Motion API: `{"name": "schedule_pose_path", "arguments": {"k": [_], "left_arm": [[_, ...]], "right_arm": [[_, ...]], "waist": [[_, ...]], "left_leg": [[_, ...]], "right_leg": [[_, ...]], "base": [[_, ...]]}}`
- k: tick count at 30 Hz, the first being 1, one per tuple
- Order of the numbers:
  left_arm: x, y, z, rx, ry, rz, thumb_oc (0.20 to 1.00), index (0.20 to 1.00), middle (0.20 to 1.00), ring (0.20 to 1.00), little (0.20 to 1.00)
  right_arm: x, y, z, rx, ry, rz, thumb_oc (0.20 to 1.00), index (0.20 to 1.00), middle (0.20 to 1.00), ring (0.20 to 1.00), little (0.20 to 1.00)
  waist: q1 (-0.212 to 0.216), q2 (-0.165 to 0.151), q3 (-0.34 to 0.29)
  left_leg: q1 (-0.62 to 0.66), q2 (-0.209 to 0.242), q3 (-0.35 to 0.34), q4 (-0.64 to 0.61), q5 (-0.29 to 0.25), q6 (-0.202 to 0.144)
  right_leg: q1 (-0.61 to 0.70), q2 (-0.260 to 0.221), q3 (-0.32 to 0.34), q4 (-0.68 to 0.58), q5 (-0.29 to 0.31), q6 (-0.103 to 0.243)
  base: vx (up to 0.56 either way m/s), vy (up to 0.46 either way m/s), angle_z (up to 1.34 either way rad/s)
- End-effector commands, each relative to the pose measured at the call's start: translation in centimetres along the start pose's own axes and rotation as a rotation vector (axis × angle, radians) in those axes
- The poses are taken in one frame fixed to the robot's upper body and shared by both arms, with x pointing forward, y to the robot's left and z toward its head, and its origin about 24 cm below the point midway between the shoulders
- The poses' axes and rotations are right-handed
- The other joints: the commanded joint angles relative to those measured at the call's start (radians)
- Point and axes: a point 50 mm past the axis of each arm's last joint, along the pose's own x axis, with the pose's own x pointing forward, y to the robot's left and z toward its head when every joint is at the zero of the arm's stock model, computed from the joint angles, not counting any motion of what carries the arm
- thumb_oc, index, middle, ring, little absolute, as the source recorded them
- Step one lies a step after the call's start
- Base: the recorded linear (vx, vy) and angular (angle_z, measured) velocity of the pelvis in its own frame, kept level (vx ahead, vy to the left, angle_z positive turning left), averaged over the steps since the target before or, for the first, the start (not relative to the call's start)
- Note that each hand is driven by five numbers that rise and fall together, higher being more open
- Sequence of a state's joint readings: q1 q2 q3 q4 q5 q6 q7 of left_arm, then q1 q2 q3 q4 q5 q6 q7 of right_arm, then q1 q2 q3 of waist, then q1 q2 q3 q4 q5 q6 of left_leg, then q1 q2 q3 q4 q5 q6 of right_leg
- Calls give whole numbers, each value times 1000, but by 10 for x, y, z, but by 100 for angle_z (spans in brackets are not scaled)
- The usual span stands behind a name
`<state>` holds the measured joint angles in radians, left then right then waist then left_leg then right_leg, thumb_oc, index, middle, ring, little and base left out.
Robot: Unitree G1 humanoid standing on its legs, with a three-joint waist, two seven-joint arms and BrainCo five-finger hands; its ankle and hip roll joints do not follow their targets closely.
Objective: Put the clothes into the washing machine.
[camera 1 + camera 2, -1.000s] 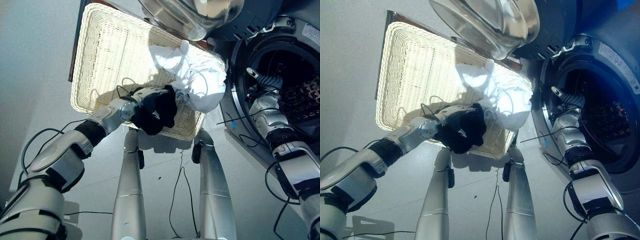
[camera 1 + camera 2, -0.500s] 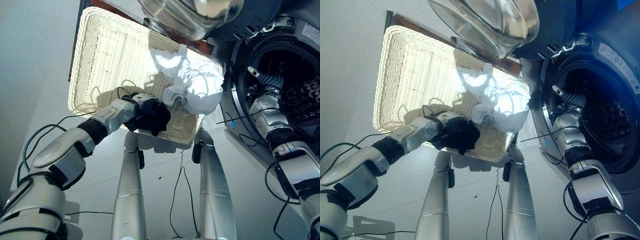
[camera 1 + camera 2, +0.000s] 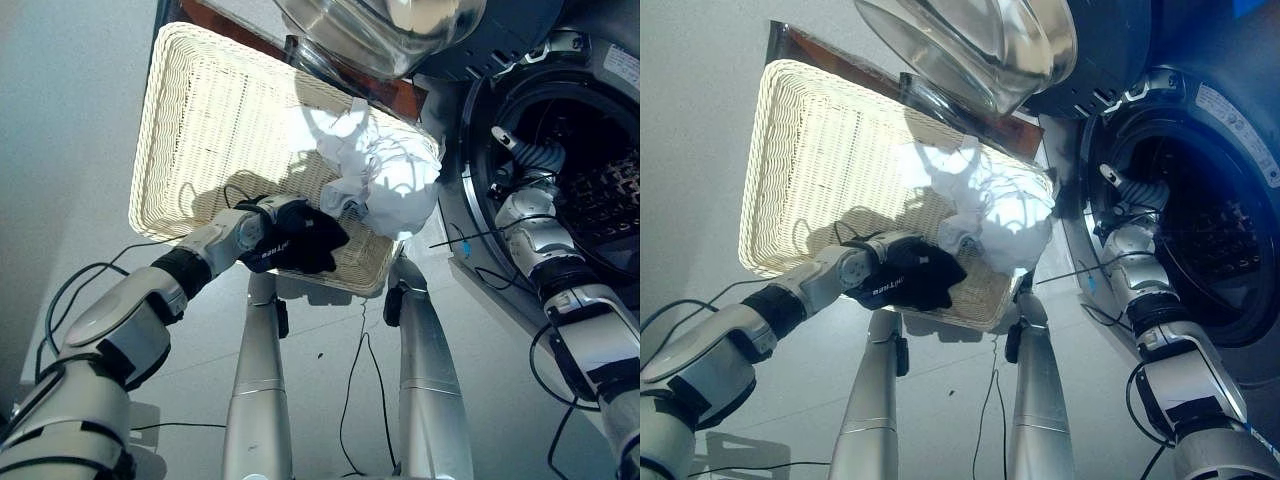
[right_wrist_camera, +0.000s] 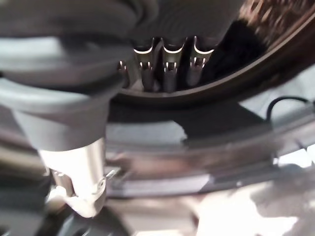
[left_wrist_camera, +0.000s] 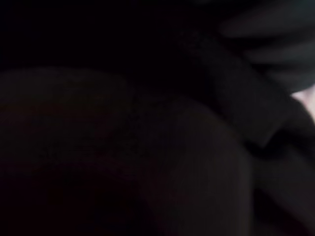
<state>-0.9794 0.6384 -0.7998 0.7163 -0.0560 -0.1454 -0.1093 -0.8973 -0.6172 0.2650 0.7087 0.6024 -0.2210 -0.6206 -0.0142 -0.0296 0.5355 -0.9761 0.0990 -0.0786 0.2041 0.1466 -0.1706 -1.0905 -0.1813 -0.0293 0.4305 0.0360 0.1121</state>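
Two garments lie in the basket (image 3: 190, 120): our left hand (image 3: 262, 232) is buried in the dark one (image 3: 305, 240), beside the white one (image 3: 385, 175), fingers' state unclear. Our right hand (image 4: 167, 64) is at the washer (image 3: 590, 130) rim, fingers straight, empty.

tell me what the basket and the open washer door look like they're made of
Basket: woven wicker or rattan-like strands, pale cream and matte; the ribbed weave and braided rim show it, though it could be plastic imitation.
Washer door: a clear glass or plastic bowl in a shiny, chrome-like ring, judging by the see-through dome and bright reflections.
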Motion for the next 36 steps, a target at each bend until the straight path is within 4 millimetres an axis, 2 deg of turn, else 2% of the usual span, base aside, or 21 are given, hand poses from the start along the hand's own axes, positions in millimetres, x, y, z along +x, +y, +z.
{"name": "schedule_pose_path", "arguments": {"k": [1,2,4,5,7,13,15,19,21,22,24,28,31,33,36], "left_arm": [[-5,-2,11,-259,-159,103,200,200,200,200,200],[-9,7,15,-399,-243,189,200,200,200,200,200],[-13,13,17,-476,-301,241,200,200,200,200,200],[-19,23,24,-591,-404,317,200,200,200,200,200],[-27,29,33,-696,-525,401,200,200,200,200,200],[-43,37,51,-849,-747,501,200,200,200,200,200],[-48,38,61,-905,-840,513,200,200,200,200,200],[-58,36,78,-943,-951,516,200,200,200,200,200],[-60,35,83,-954,-982,506,200,200,200,200,200],[-64,32,91,-960,-1019,494,200,200,200,200,200],[-68,31,95,-986,-1064,470,200,200,200,200,200],[-77,29,108,-998,-1165,437,200,200,200,200,200],[-81,29,112,-995,-1200,416,200,200,200,200,200],[-87,29,117,-988,-1249,383,200,200,200,200,200],[-91,30,119,-982,-1282,373,200,200,200,200,200]], "right_arm": [[0,-11,13,79,-78,-28,1000,1000,1000,1000,1000],[-5,-10,15,109,-102,-24,1000,1000,1000,1000,1000],[-8,-9,16,124,-116,-19,1000,1000,1000,1000,1000],[-17,-7,19,142,-158,-22,1000,1000,1000,1000,1000],[-29,-5,25,192,-209,-47,1000,1000,1000,1000,1000],[-47,-1,39,290,-301,-49,1000,1000,1000,1000,1000],[-60,9,46,345,-343,24,1000,1000,1000,1000,1000],[-83,26,55,387,-395,184,1000,1000,1000,1000,1000],[-88,29,56,400,-399,229,1000,1000,1000,1000,1000],[-98,36,58,424,-392,305,1000,1000,1000,1000,1000],[-104,40,59,440,-390,371,1000,1000,1000,1000,1000],[-124,58,58,460,-349,612,1000,1000,1000,1000,1000],[-130,64,59,460,-332,703,1000,1000,1000,1000,1000],[-138,73,56,429,-293,837,1000,1000,1000,1000,1000],[-142,78,53,401,-257,909,1000,1000,1000,1000,1000]], "waist": [[-20,33,-16],[-19,34,-16],[-18,34,-16],[-16,34,-16],[-15,33,-16],[-13,33,-16],[-14,34,-16],[-14,36,-16],[-15,36,-16],[-16,35,-16],[-17,35,-16],[-18,35,-16],[-15,36,-16],[-12,36,-16],[-10,37,-16]], "left_leg": [[-38,-87,55,95,-52,86],[-35,-88,54,92,-52,87],[-32,-89,53,91,-52,87],[-27,-91,51,86,-53,89],[-19,-95,47,82,-55,91],[-17,-102,42,79,-54,99],[-17,-105,41,77,-54,102],[-22,-109,38,79,-51,107],[-23,-109,39,77,-50,108],[-22,-110,39,75,-47,110],[-22,-111,40,75,-45,112],[-23,-113,42,80,-42,114],[-23,-115,41,81,-40,115],[-23,-116,41,82,-36,115],[-24,-117,39,84,-35,115]], "right_leg": [[42,82,-59,-146,147,24],[42,83,-57,-143,143,23],[44,83,-57,-139,139,23],[46,82,-57,-136,133,22],[50,83,-56,-129,126,20],[52,84,-54,-124,121,16],[52,84,-53,-122,118,14],[47,84,-51,-118,117,11],[46,82,-52,-119,118,11],[47,81,-52,-119,119,10],[46,81,-52,-120,120,9],[45,78,-55,-116,119,6],[45,76,-57,-114,119,5],[46,74,-59,-113,120,4],[45,74,-59,-110,119,3]], "base": [[0,0,0],[0,0,0],[0,0,0],[0,0,0],[0,0,0],[0,0,0],[0,0,0],[0,0,0],[0,0,0],[0,0,0],[0,0,0],[0,0,0],[0,0,0],[0,0,0],[0,0,0]]}}
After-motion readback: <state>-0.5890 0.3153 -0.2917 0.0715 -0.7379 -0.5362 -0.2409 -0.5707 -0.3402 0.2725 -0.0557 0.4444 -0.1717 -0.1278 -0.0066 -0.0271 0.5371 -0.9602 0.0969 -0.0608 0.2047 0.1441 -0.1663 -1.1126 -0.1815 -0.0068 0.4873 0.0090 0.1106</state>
